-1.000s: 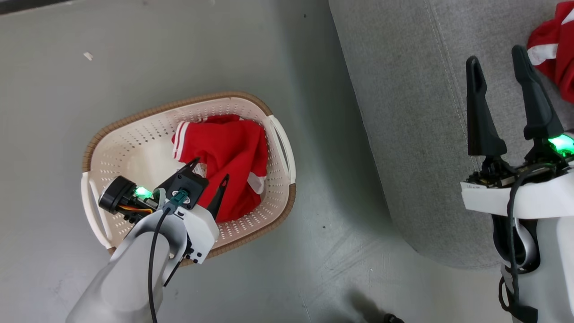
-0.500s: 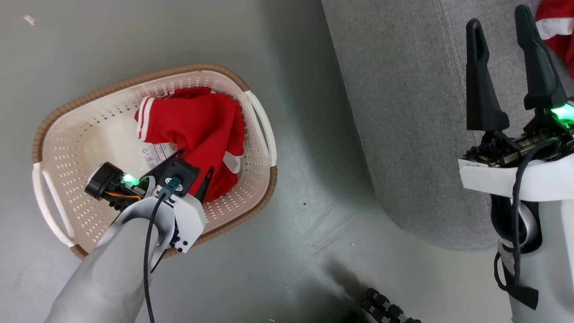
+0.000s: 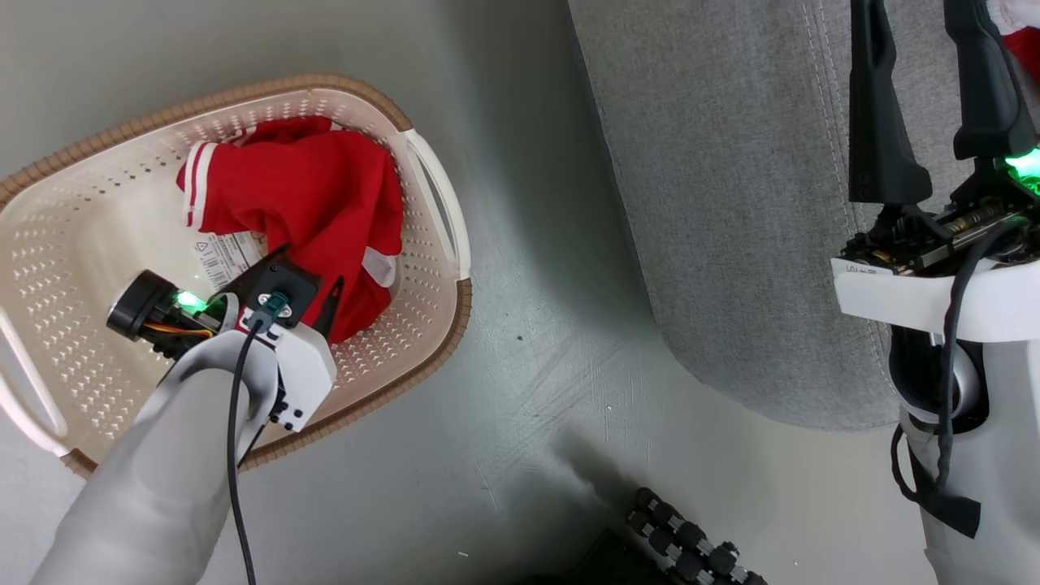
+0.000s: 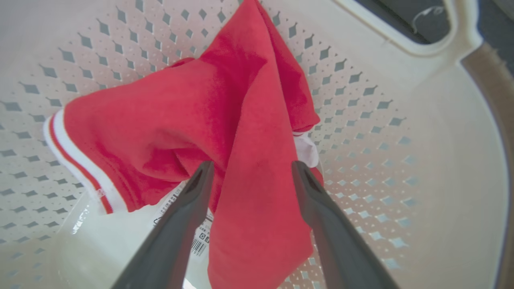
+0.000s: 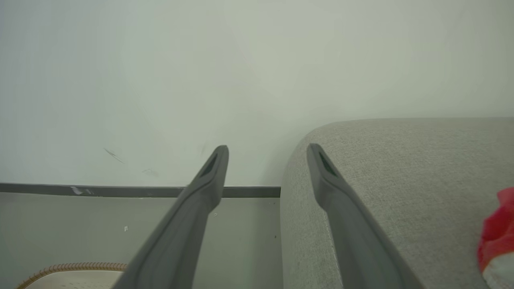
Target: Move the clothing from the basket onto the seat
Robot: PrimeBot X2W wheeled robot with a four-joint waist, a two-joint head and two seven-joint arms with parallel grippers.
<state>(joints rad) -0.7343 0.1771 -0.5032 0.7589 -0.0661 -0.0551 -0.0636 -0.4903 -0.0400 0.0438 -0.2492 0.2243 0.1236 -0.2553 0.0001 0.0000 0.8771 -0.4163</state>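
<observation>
A red garment with white stripes, the clothing (image 3: 301,195), lies bunched at the right side of the cream perforated basket (image 3: 73,268) on the floor. My left gripper (image 3: 309,272) reaches down into the basket, open. In the left wrist view its fingers straddle a fold of the clothing (image 4: 180,120) without pinching it, left gripper (image 4: 253,166). Another red piece (image 3: 1024,24) lies on the grey seat (image 3: 731,203). My right gripper (image 3: 926,32) hovers open above the seat with nothing between its fingers; the right wrist view shows the right gripper (image 5: 268,149) by the seat (image 5: 401,180) edge.
A paper label (image 4: 200,237) lies on the basket floor under the clothing. Grey floor separates basket and seat. Dark rollers of my base (image 3: 691,536) show at the bottom. A pale wall with a dark baseboard (image 5: 120,189) stands behind the seat.
The head camera has shifted, so basket and seat sit further left and higher in the picture. The basket's label has come into sight. Both grippers stay open.
</observation>
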